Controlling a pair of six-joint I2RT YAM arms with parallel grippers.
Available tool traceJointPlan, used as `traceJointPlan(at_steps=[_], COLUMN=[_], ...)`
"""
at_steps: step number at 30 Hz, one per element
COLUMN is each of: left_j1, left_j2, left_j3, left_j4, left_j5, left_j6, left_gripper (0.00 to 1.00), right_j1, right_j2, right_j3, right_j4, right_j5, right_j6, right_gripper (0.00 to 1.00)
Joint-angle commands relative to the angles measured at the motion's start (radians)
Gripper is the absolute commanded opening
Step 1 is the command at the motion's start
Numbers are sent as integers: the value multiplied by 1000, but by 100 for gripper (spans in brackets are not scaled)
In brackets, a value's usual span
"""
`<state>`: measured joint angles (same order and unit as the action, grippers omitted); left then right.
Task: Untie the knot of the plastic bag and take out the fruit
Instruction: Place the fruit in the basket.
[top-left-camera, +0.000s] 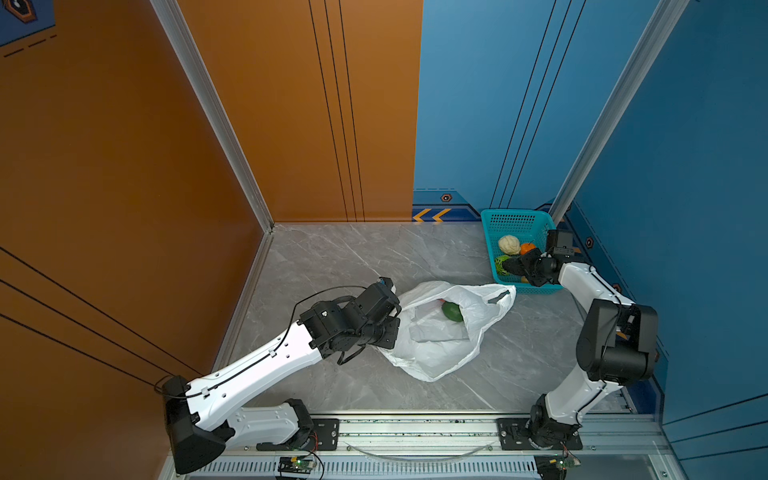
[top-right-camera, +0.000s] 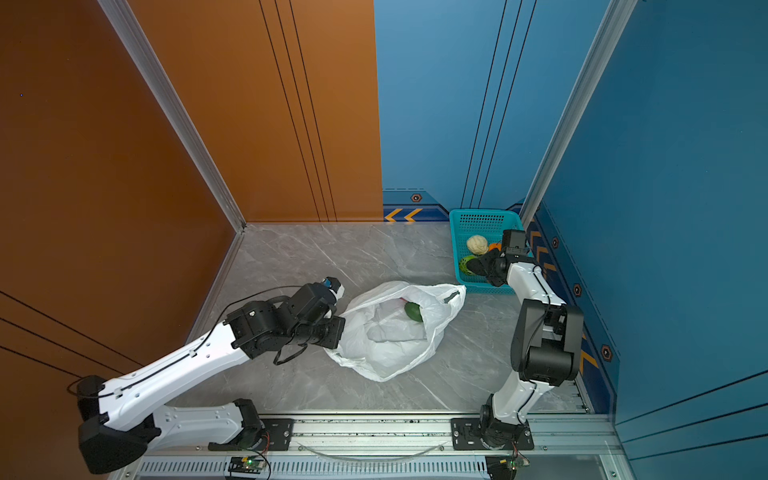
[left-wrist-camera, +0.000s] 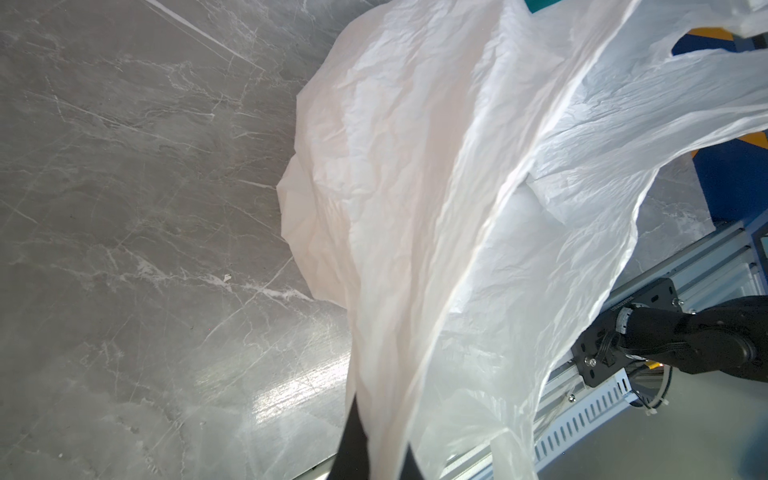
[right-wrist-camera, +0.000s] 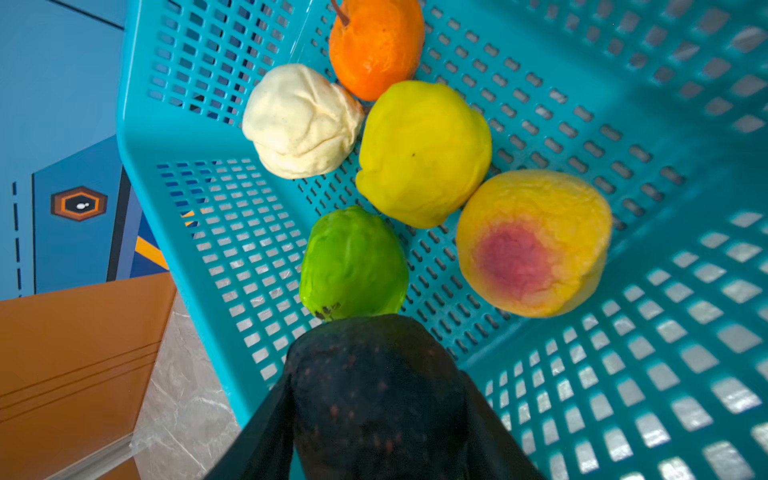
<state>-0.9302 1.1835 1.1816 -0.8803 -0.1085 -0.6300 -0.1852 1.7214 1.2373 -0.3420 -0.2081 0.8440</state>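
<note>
The white plastic bag (top-left-camera: 436, 353) (top-right-camera: 386, 353) lies mid-table with its mouth gaping, and no knot shows. Inside it rests a green fruit (top-left-camera: 452, 311) (top-right-camera: 413, 311). At the bag's left rim, my left gripper (top-left-camera: 395, 332) (left-wrist-camera: 380, 457) is shut on a fold of the thin plastic (left-wrist-camera: 457, 166). Over the teal basket (top-left-camera: 515, 220) (right-wrist-camera: 623, 104) hangs my right gripper (top-left-camera: 513, 266) (right-wrist-camera: 374, 374), with a dark red-speckled fruit (right-wrist-camera: 374, 407) between its fingers. In the basket lie cream (right-wrist-camera: 299, 120), orange (right-wrist-camera: 376, 45), yellow (right-wrist-camera: 422, 153), peach (right-wrist-camera: 534, 243) and green (right-wrist-camera: 353, 264) fruits.
The basket stands in the back right corner against the blue wall (top-left-camera: 478, 124). An orange wall (top-left-camera: 124, 166) bounds the left side. A metal rail (top-left-camera: 415, 428) with both arm bases runs along the front edge. Grey marble tabletop (top-left-camera: 332, 257) surrounds the bag.
</note>
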Motion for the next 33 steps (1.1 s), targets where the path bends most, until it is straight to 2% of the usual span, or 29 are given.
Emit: traceJointPlan(at_steps=[1, 3, 6, 13, 21, 26, 33], left_j1=[-6, -6, -6, -14, -13, -14, -18], left_j2=[-16, -18, -21, -10, -5, -17, -30], left_j3=[-8, -3, -2, 9, 24, 33, 65], left_j4=[-23, -27, -28, -28, -28, -28, -25], left_j5=[-26, -25, -25, -24, -24, -25, -22], left_j6=[-7, -7, -11, -7, -2, -9, 0], left_gripper=[0, 0, 0, 0, 0, 0, 0], right_j1=[-10, -8, -5, 27, 126, 285, 611], right_j2=[-9, -30, -64, -178, -428, -586, -645], right_j3=[21, 14, 13, 21, 56, 129, 238], right_j4=[13, 1, -20, -112, -374, -582, -758], right_j5=[65, 96, 114, 97, 92, 161, 262], right_j6=[-44, -58, -80, -151, -240, -267, -219], right_gripper=[74, 85, 93, 100, 100, 100, 100])
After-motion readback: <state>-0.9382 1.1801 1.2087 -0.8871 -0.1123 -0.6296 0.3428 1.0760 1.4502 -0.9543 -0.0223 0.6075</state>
